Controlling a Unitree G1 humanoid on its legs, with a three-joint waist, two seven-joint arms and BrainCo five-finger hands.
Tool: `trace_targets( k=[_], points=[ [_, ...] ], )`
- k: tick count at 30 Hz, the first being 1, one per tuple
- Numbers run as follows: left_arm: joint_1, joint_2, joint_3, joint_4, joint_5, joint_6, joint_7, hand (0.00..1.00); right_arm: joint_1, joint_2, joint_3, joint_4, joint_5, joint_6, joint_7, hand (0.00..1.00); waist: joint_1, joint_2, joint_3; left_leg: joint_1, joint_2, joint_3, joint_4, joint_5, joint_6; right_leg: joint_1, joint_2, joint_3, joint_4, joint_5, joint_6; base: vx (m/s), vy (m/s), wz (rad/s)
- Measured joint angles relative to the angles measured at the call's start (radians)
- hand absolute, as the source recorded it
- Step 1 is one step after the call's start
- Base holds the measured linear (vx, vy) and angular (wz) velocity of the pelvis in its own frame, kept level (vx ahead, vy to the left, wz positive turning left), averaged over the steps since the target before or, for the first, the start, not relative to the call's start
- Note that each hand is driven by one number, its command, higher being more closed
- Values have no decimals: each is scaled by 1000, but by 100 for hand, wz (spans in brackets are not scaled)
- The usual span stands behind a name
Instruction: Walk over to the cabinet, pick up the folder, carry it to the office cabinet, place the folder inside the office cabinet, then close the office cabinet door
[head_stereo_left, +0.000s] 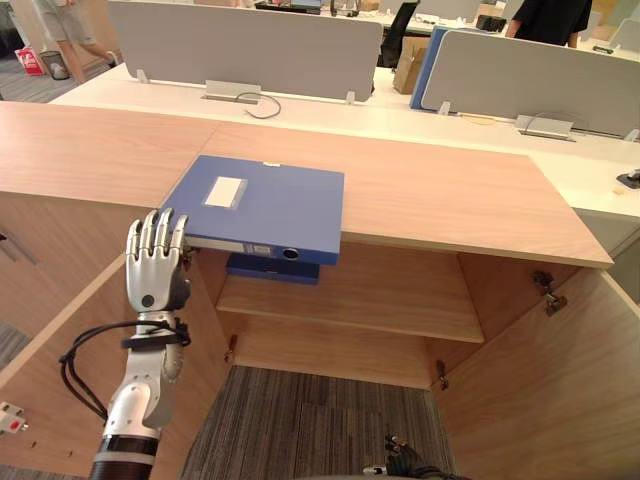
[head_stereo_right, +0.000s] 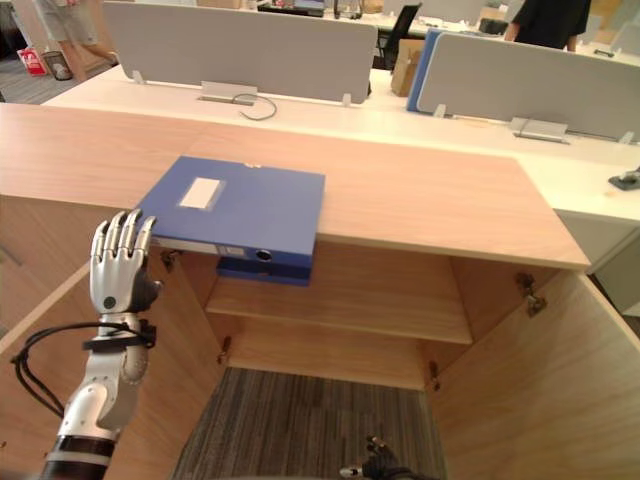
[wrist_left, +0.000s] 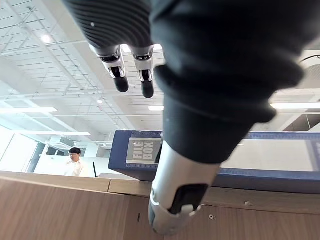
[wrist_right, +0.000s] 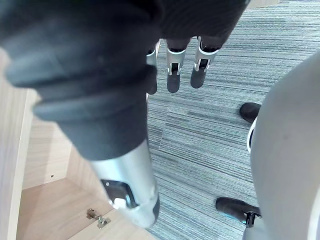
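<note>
Holding my left hand (head_stereo_left: 152, 262) upright, fingers straight and empty, I see the blue folder (head_stereo_left: 262, 205) at its 1 o'clock, flat on the cabinet worktop (head_stereo_left: 440, 190), overhanging the edge; my right hand (wrist_right: 173, 76) hangs relaxed above carpet (wrist_right: 225, 135).

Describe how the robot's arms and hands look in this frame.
The left robot hand has silver segmented fingers above a dark wrist, on a silver-grey forearm with a black band. The right robot hand shows silver fingers with dark tips, a silver thumb and a dark ribbed cover.
</note>
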Motion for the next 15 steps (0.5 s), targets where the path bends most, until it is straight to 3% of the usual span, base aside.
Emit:
trace_targets(
  k=[6, 15],
  points=[
    [-52, 37, 0, 20, 62, 7, -7, 0, -11, -21, -16, -2, -13, -7, 0, 0, -16, 16, 15, 5, 1, 8, -6, 0, 0, -3, 1, 12, -1, 1, -1, 3, 22, -4],
    [-104, 43, -18, 95, 63, 9, -9, 0, -21, -44, -18, -4, -48, -10, 1, 0, -35, 24, 25, 18, 0, 21, -12, -3, 3, 1, 1, 22, -3, 1, -1, -2, 16, -3]
  ],
)
